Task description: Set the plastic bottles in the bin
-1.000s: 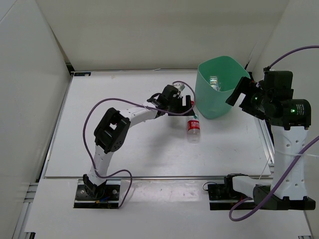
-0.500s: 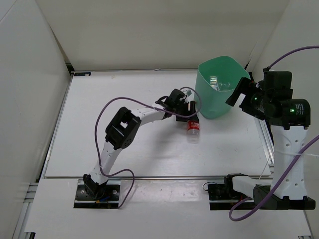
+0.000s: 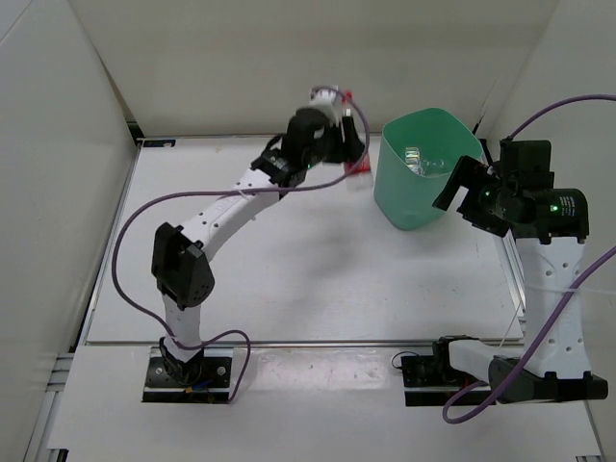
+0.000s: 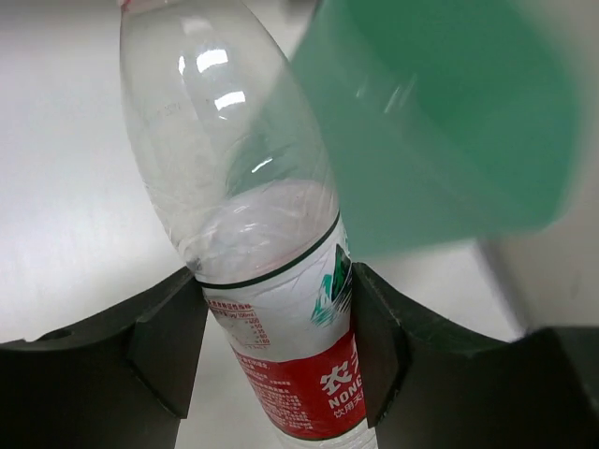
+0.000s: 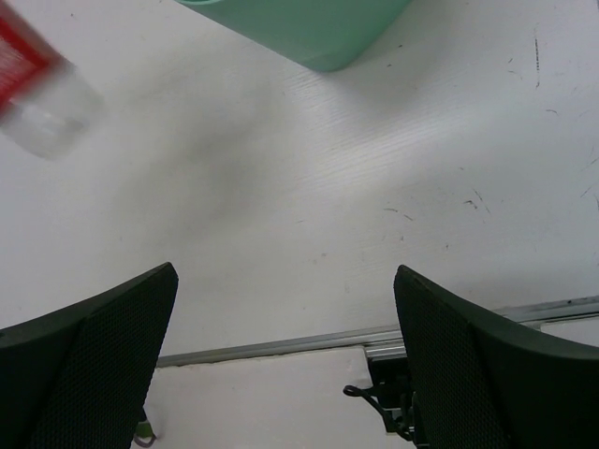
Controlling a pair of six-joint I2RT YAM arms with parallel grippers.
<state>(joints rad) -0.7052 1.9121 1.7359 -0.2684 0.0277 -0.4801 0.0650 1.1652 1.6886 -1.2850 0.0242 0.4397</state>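
Left gripper (image 4: 271,351) clamps a clear, red-labelled bottle (image 4: 234,168) aloft beside the mint-green bin (image 4: 449,122).

One green bin (image 3: 423,197) is counted on one worktop (image 3: 241,279). One red-labelled bottle (image 4: 267,243) is counted outside the bin. Clear bottles (image 3: 415,155) are seen inside the bin; at least one is made out, and the exact number cannot be determined. Two arms are counted, the left arm (image 3: 226,212) and the right arm (image 3: 553,279). Two claws are counted, the left claw (image 4: 271,351) and the right claw (image 5: 285,327).
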